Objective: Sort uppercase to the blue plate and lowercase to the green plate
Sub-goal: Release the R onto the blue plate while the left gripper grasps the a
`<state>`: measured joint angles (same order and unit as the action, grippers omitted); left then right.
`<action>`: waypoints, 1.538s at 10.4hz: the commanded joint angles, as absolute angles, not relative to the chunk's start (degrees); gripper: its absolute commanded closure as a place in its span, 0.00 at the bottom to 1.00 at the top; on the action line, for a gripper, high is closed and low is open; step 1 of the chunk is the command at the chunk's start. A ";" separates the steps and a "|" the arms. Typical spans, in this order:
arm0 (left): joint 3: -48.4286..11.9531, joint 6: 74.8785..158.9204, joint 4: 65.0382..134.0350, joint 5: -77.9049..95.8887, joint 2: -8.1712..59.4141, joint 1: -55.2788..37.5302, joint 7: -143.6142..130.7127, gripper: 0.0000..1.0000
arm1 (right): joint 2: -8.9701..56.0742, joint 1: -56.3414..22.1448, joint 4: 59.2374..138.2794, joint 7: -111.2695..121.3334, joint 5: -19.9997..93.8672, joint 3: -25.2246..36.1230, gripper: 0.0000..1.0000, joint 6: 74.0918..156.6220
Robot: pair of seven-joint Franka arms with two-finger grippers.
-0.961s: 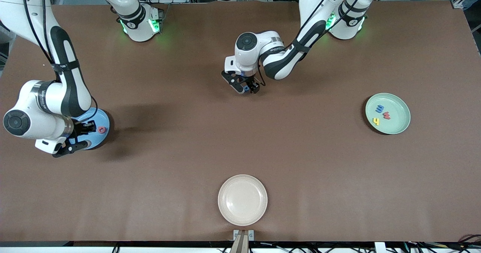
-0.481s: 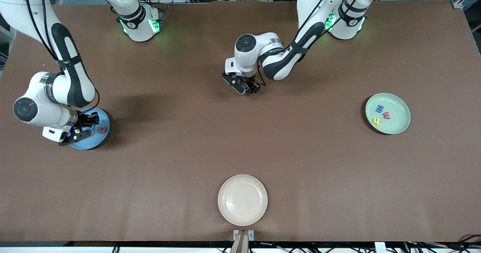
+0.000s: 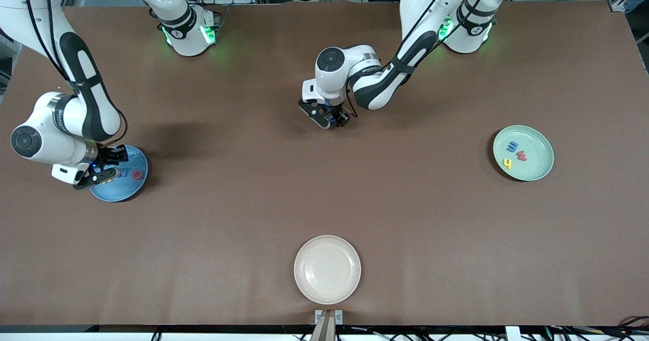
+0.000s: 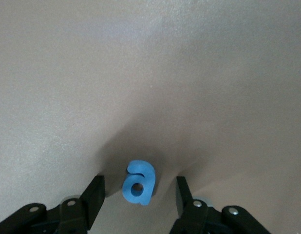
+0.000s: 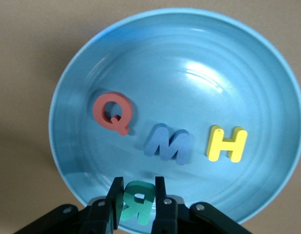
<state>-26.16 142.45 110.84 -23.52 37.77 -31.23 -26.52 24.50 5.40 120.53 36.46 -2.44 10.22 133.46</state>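
Green letter (image 5: 137, 202) in right gripper (image 5: 136, 204) over blue plate (image 5: 92, 78).

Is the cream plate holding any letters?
No, the cream plate shows only its own bare surface in the front view, with no letters on it.

The front view looks down from high, facing both robot bases across the table (image 3: 324, 204). Each wrist view looks down closely: left onto a blue letter on the tabletop, right onto the blue plate (image 5: 82, 87), which the front view shares.
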 commanded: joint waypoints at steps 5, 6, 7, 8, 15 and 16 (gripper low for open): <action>-25.49 142.21 109.07 -25.40 39.11 -32.17 -28.74 0.79 | 24.52 5.63 121.38 36.65 -1.23 9.76 0.35 133.77; -25.05 142.21 109.07 -25.40 39.11 -32.17 -28.83 0.91 | 24.35 5.45 121.20 35.87 -1.23 9.67 0.35 133.60; -24.79 142.21 109.07 -25.40 39.11 -32.60 -28.83 1.00 | 24.00 5.01 121.03 32.99 -1.23 9.67 0.35 133.33; -24.52 142.21 109.07 -25.40 39.11 -32.87 -29.00 1.00 | 23.73 4.14 120.33 31.39 -1.23 9.58 0.35 132.11; -23.12 138.79 109.69 -25.49 33.33 -28.84 -29.01 1.00 | 19.52 -3.68 106.28 13.47 -1.32 9.75 0.26 110.60; -23.12 136.34 109.69 -25.31 31.57 -26.74 -27.09 1.00 | 18.64 -4.91 104.00 12.14 -1.41 9.84 0.20 107.26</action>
